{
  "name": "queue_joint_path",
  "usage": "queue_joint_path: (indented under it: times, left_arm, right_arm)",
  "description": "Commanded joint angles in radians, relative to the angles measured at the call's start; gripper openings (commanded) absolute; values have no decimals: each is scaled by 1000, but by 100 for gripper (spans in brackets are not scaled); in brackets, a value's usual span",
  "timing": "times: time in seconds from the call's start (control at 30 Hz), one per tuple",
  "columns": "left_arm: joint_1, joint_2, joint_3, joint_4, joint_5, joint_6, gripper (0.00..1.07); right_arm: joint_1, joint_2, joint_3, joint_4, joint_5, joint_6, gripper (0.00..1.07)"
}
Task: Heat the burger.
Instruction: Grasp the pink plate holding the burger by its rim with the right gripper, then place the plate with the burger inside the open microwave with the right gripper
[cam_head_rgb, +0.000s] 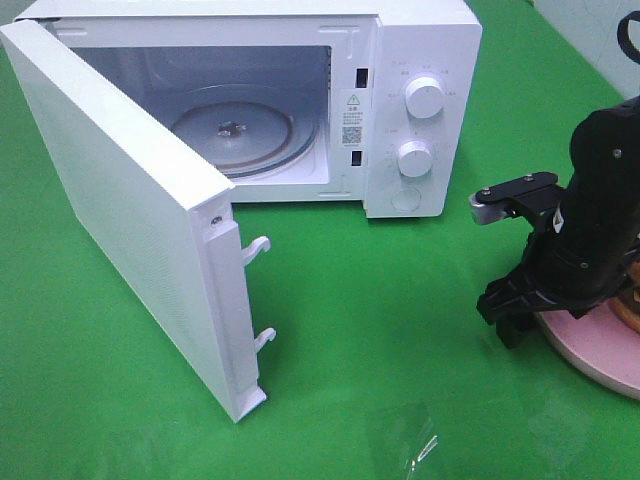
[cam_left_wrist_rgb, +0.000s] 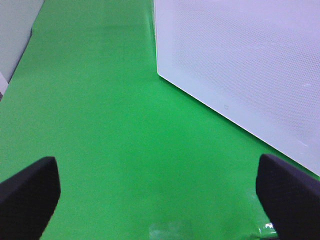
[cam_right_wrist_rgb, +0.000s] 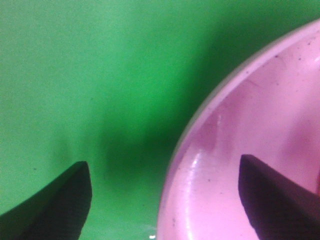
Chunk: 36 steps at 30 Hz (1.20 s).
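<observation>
From the high camera, a white microwave stands at twelve o'clock. Its door is swung open toward nine o'clock, showing the glass turntable. At four o'clock the right gripper hangs over the rim of a pink plate. The burger sits on that plate at three o'clock, only a brown sliver of it showing behind the arm.

In the left wrist view, the left gripper is spread wide and empty above the green table, close to the door's outer face.

In the right wrist view, the right gripper has its fingers apart, one over the table and one over the plate, with the rim between them.
</observation>
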Motion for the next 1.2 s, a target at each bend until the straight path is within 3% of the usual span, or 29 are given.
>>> queue_joint_path:
  times: [0.03, 0.37, 0.5, 0.57, 0.6, 0.63, 0.67, 0.7, 0.8, 0.83, 0.9, 1.2]
  left_arm:
    - [-7, -16, 2, -4, 3, -1, 100]
    - [-7, -16, 2, -4, 3, -1, 100]
    - [-7, -16, 2, -4, 3, -1, 100]
    - [-7, -16, 2, -4, 3, -1, 100]
    - [-7, -16, 2, -4, 3, -1, 100]
    - [-7, -16, 2, -4, 3, -1, 100]
    - [-7, -16, 2, -4, 3, -1, 100]
    - [-7, -16, 2, -4, 3, -1, 100]
    - [-7, -16, 2, -4, 3, -1, 100]
    - [-7, -16, 2, -4, 3, -1, 100]
    - [-7, -16, 2, -4, 3, -1, 100]
    - [-7, -16, 2, -4, 3, -1, 100]
  right_arm:
    - [-4, 16, 2, -49, -5, 19, 76]
    - [-4, 57, 2, -60, 1, 47, 76]
    - [-4, 57, 2, -60, 4, 47, 71]
    - [-4, 57, 2, -62, 7, 66, 54]
    - [-4, 57, 2, -62, 7, 66, 54]
    - [-4, 57, 2, -78, 9, 86, 42]
    - [-4, 57, 2, -78, 9, 86, 42]
    - [-4, 57, 2, -103, 13, 99, 26]
    - [-4, 57, 2, -113, 16, 99, 19]
    - [-4, 57, 2, -125, 25, 99, 6]
    - [-4, 57, 2, -134, 26, 99, 0]
    - [0, 57, 1, -135, 62, 99, 0]
